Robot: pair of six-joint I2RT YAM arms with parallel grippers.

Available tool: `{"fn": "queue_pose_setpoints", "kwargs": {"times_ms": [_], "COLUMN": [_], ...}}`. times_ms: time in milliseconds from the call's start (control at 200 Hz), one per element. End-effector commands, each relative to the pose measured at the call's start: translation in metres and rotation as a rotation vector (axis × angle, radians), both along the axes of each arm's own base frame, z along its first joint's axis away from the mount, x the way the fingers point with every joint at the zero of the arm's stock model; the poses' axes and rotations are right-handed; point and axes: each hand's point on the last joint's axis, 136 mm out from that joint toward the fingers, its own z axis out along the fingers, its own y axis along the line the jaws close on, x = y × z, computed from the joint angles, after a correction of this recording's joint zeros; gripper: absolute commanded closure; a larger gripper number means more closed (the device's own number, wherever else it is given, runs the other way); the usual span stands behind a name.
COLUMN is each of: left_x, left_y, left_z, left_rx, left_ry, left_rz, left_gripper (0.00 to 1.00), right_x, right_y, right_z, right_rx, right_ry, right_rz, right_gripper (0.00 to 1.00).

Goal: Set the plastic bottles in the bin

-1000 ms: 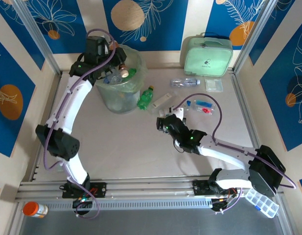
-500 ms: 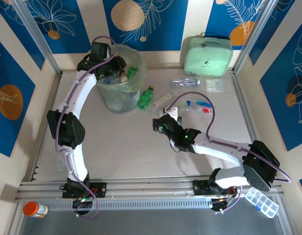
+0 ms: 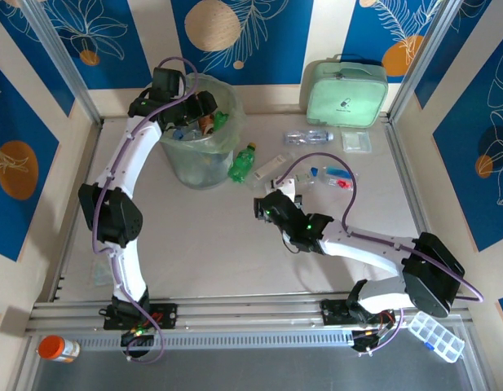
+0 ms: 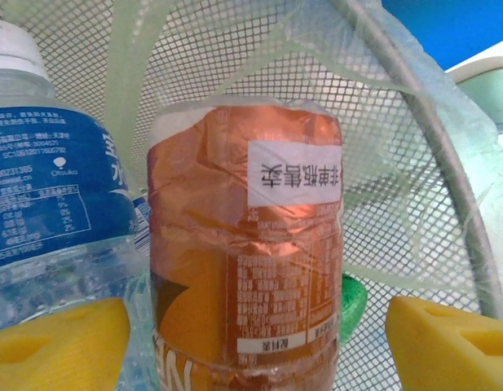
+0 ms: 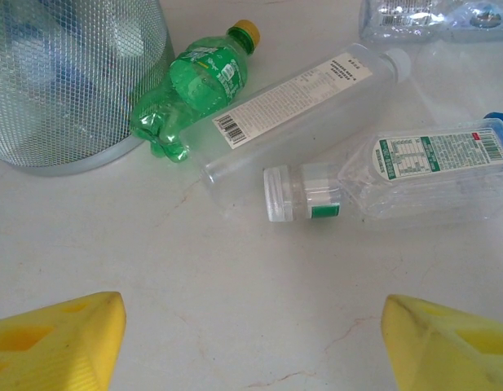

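My left gripper [image 4: 253, 346] is at the mouth of the bin [image 3: 199, 161], at 11 o'clock on the table [image 3: 194, 244]. Its fingers are spread, with an orange-label bottle [image 4: 243, 244] untouched between them and a blue-label bottle [image 4: 47, 204] at its 9. My right gripper [image 5: 251, 342] is spread wide and holds nothing. A green bottle [image 5: 194, 90] lies touching the bin base at the bin's 4 o'clock. A long clear bottle [image 5: 304, 102] is just beside it at 3.

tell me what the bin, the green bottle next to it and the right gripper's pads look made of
The bin: silvery wire mesh, probably metal, with a solid base ring. The green bottle: thin glossy see-through plastic, crumpled near its base. The right gripper's pads: matte yellow, likely foam or soft rubber, with dimples.
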Motion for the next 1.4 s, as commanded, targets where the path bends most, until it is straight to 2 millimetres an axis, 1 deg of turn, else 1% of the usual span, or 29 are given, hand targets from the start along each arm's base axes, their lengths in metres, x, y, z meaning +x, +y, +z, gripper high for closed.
{"fn": "queue_pose_setpoints", "kwargs": {"times_ms": [0,170,295,365,585,615,695,725,800,850,915,980,1040,1120,1205,1266,1346,1396], "left_x": [-0.01,-0.026,-0.038,-0.048,-0.09,-0.097,-0.117,-0.125,-0.147,-0.161,-0.178,-0.193,-0.202,-0.213,-0.224,-0.231,-0.237,-0.24], "left_y": [0.001,0.001,0.006,0.005,-0.015,-0.018,-0.03,-0.034,-0.05,-0.055,-0.061,-0.061,-0.062,-0.065,-0.072,-0.072,-0.073,-0.073], "left_z": [0.019,0.046,0.063,0.076,0.113,0.115,0.115,0.113,0.099,0.09,0.072,0.051,0.033,0.007,-0.024,-0.047,-0.061,-0.065], "left_rx": [0.037,0.058,0.061,0.06,0.034,0.033,0.046,0.059,0.104,0.115,0.088,0.064,0.055,0.109,0.127,0.126,0.136,0.124], "left_ry": [-0.033,-0.088,-0.124,-0.168,-0.279,-0.291,-0.309,-0.312,-0.31,-0.311,-0.306,-0.3,-0.307,-0.331,-0.333,-0.32,-0.35,-0.386], "left_rz": [-0.021,-0.026,-0.011,-0.015,-0.09,-0.098,-0.127,-0.136,-0.165,-0.166,-0.17,-0.16,-0.157,-0.179,-0.222,-0.238,-0.264,-0.274], "left_gripper": [0.18,0.18,0.18,0.18,0.18,0.18,0.19,0.19,0.19,0.2,0.21,0.22,0.23,0.23,0.23,0.23,0.24,0.23], "right_x": [0.004,0.003,0.002,0.002,-0.004,-0.003,-0.003,-0.002,-0.002,-0.001,0.0,0.0,0.0,0.0,0.0,0.001,0.001,0.003], "right_y": [0.004,0.0,-0.002,-0.006,-0.017,-0.019,-0.022,-0.023,-0.025,-0.026,-0.029,-0.033,-0.037,-0.045,-0.056,-0.063,-0.067,-0.071], "right_z": [0.015,0.02,0.022,0.026,0.037,0.037,0.037,0.037,0.035,0.034,0.034,0.034,0.034,0.034,0.035,0.034,0.03,0.029], "right_rx": [0.012,0.024,0.026,0.037,0.114,0.117,0.123,0.125,0.124,0.126,0.122,0.124,0.132,0.146,0.159,0.177,0.201,0.206], "right_ry": [-0.036,-0.057,-0.065,-0.079,-0.132,-0.132,-0.129,-0.127,-0.117,-0.112,-0.111,-0.112,-0.116,-0.129,-0.147,-0.141,-0.128,-0.121], "right_rz": [-0.007,-0.013,-0.023,-0.037,-0.035,-0.039,-0.049,-0.054,-0.065,-0.076,-0.095,-0.113,-0.134,-0.169,-0.215,-0.235,-0.247,-0.267], "right_gripper": [0.17,0.17,0.17,0.17,0.18,0.18,0.18,0.18,0.18,0.18,0.18,0.18,0.18,0.19,0.2,0.2,0.2,0.2]}}
